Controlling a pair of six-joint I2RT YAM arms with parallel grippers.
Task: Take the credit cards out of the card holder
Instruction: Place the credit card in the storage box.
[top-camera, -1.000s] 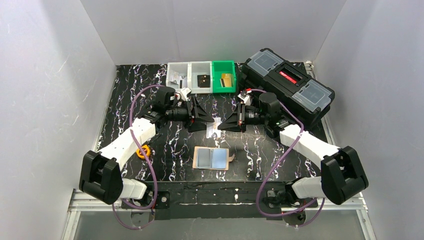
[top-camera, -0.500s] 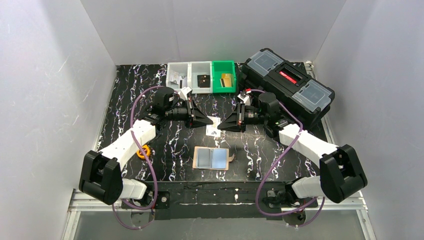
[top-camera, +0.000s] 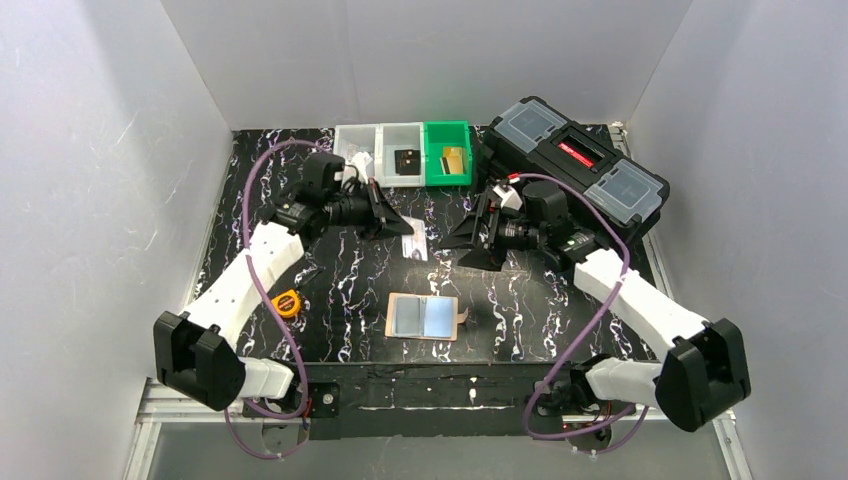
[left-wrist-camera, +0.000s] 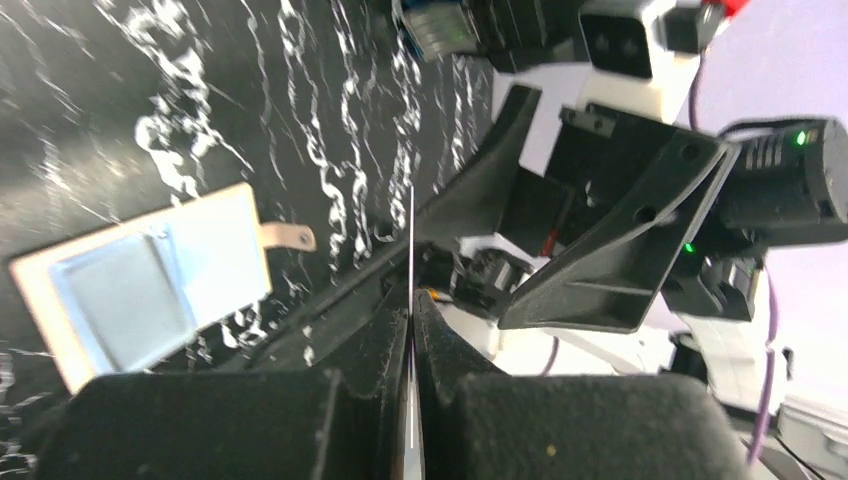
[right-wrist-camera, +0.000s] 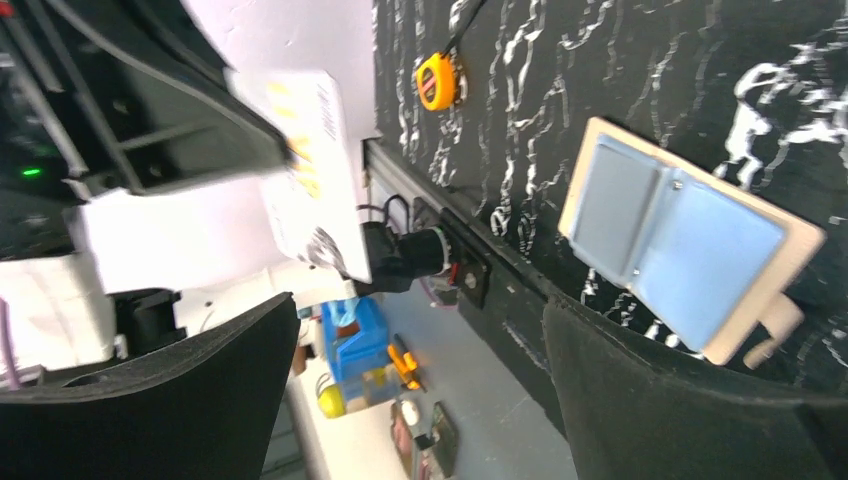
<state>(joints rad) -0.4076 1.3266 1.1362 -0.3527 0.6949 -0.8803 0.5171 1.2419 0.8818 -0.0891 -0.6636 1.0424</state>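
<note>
- Since the earlier top view the card (top-camera: 416, 247) has changed hands. The right pincer (top-camera: 460, 250), then shut on it, now stands wide open and has drawn back toward the toolbox (top-camera: 575, 165). The left pincer (top-camera: 405, 228), then open, is now closed on the card and has drawn back toward the bins (top-camera: 400, 153).
- Meaning for the task: the handover looks complete. One card is out of the card holder (top-camera: 425, 317) and held by the left arm alone.
- Top view, position: the card holder lies open and flat on the table (top-camera: 520, 310), toward the front edge and well apart from both pincers. The card hangs off the left pincer's tips, between the two pincers.
- Left wrist view: the card (left-wrist-camera: 411, 290) shows edge-on as a thin pale line clamped between the closed fingers (left-wrist-camera: 350, 370). The card holder (left-wrist-camera: 150, 285) lies on the table off to the left.
- Right wrist view: the fingers (right-wrist-camera: 160, 400) are spread wide with nothing between them. The card (right-wrist-camera: 310, 170), white with yellow print, faces them. The card holder (right-wrist-camera: 690, 240) shows pale blue panels inside; whether a card remains in it cannot be told. A tape measure (right-wrist-camera: 437, 80) lies beyond.
</note>
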